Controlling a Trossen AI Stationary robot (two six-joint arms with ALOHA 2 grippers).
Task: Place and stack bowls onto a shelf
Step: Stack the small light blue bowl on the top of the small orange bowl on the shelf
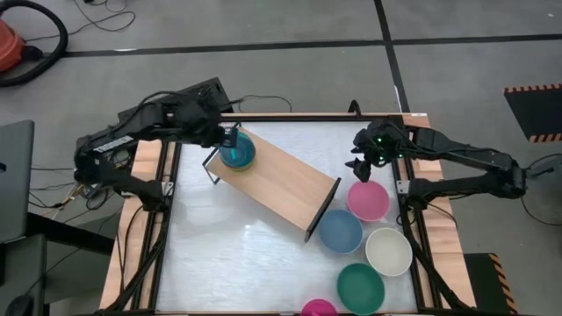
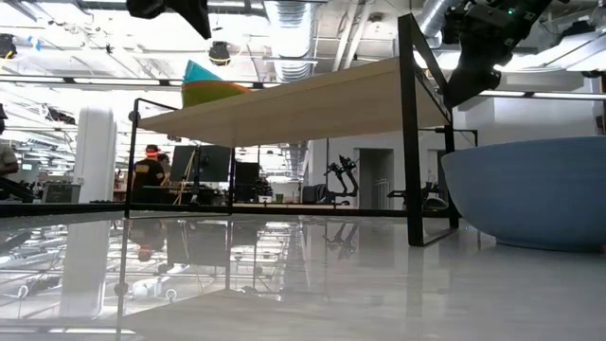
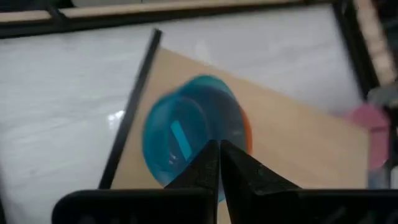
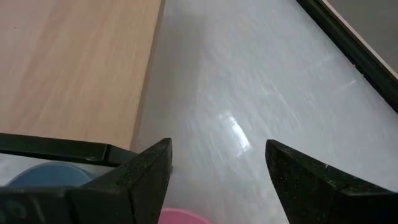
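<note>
Closed left gripper (image 3: 219, 152) above teal bowl (image 3: 186, 134)

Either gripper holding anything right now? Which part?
Neither, as far as shown. Left gripper is shut above the teal bowl, apparently gripping nothing; right gripper is open and empty.

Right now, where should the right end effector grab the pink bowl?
Grip the pink bowl by its rim, coming straight down from above: it sits upright and open on the table, and the right end effector, fingers open, is just above its shelf-side edge. The grey-blue bowl crowds the front-left side.
</note>
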